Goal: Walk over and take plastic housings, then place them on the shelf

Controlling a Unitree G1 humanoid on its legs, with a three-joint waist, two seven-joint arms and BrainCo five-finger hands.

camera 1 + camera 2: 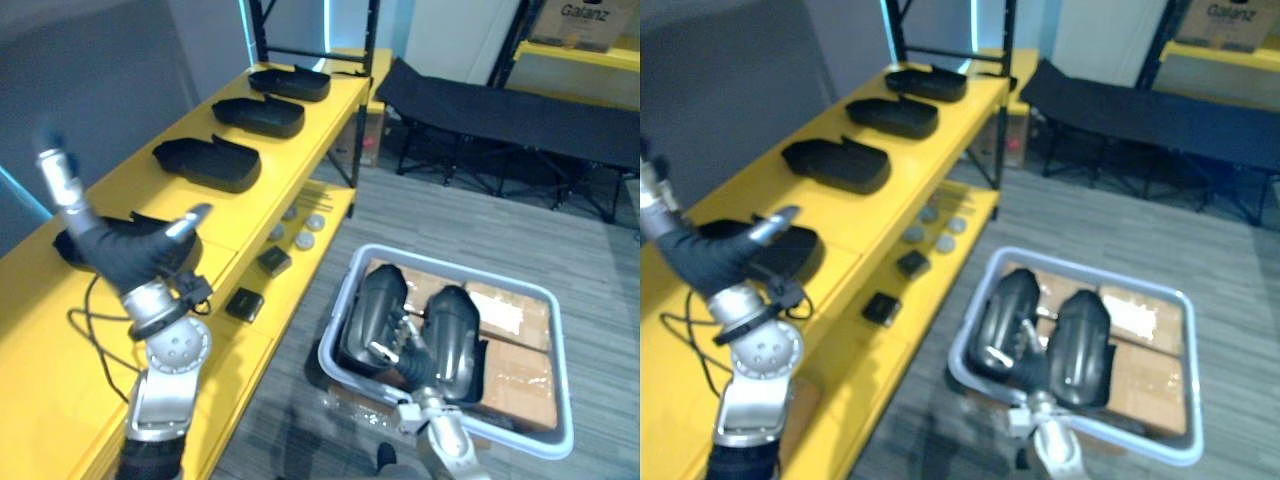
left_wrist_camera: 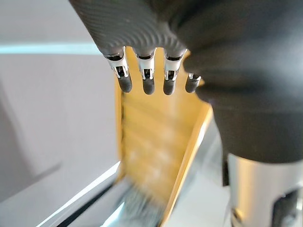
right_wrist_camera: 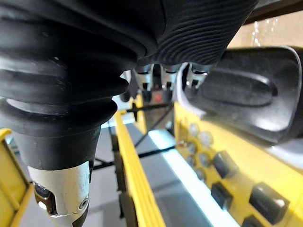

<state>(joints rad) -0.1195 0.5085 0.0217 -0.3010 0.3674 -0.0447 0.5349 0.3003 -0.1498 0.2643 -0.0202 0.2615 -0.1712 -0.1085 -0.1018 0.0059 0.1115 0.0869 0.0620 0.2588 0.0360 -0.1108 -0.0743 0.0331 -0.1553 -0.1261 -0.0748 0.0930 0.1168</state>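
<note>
Silver fingers of my left robot hand (image 1: 130, 250) are spread above the long yellow shelf (image 1: 300, 150), holding nothing. My right robot hand (image 1: 400, 352) reaches between two glossy black moulded plastic housings (image 1: 455, 335) in the white-rimmed tub (image 1: 336, 305); it is open, holding nothing. Four more lie on the shelf. They look stiff, light and slick, so I'd take one by an edge.

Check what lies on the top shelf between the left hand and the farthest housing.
Two more black housings: the second housing and third housing, in both eye views.

Black plastic housings (image 1: 207, 163) on a bright yellow shelf (image 1: 290, 155); the bin (image 1: 333, 330) is pale bluish-white, the floor (image 1: 480, 240) grey-planked.
</note>
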